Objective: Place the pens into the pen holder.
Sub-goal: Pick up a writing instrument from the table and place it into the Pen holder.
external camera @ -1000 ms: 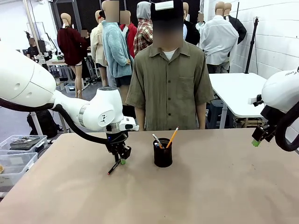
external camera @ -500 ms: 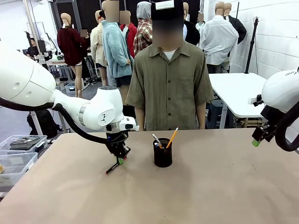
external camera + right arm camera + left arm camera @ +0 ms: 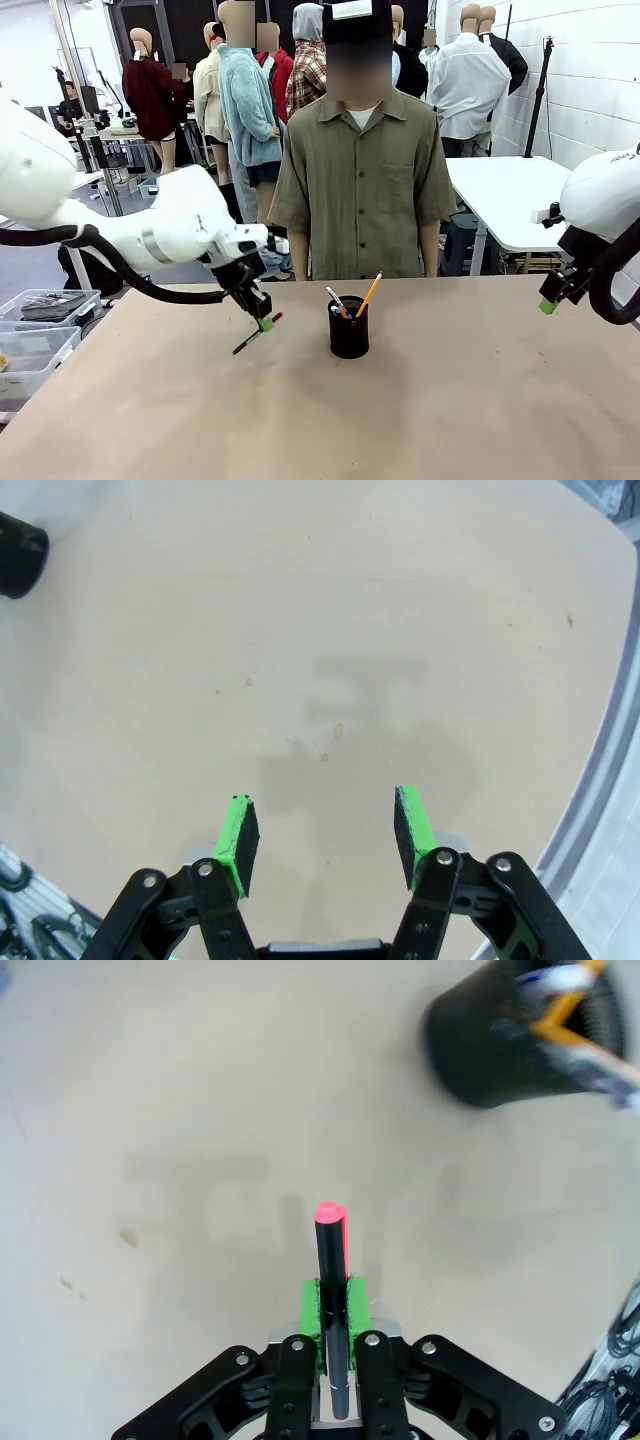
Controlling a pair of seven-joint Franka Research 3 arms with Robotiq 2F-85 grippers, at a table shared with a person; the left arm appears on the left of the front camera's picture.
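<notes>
**Mid-air carry of the last pen: grip point and handling**

Clearly lifted off the table (image 3: 420, 420), the black pen with red ends (image 3: 258, 333) is pinched between the green pads of the left tool (image 3: 264, 322), which is closed tight on the shaft. In the front view the pen hangs tilted, one red tip up beside the pads and the longer black part slanting down to the picture's left. The left wrist view shows a short red-tipped length of the shaft (image 3: 331, 1260) projecting beyond the pads, so the hold appears to lie nearer one end than the middle.

The pen holder (image 3: 348, 328) stands upright near the table's middle, to the right of the carried pen and apart from it. A yellow-orange pencil (image 3: 369, 295) and a pale grey-white pen (image 3: 337, 301) already lean inside it.

The right tool (image 3: 322, 845) waits over bare table at the right side, its pads wide apart and holding nothing.

As a judgement, the pen is light, stiff and smooth. An off-centre pinch may let it pivot between the pads. It likely must be tipped toward upright before release, since the mesh cup is narrow, is shorter than the pens and could be nudged over.
</notes>
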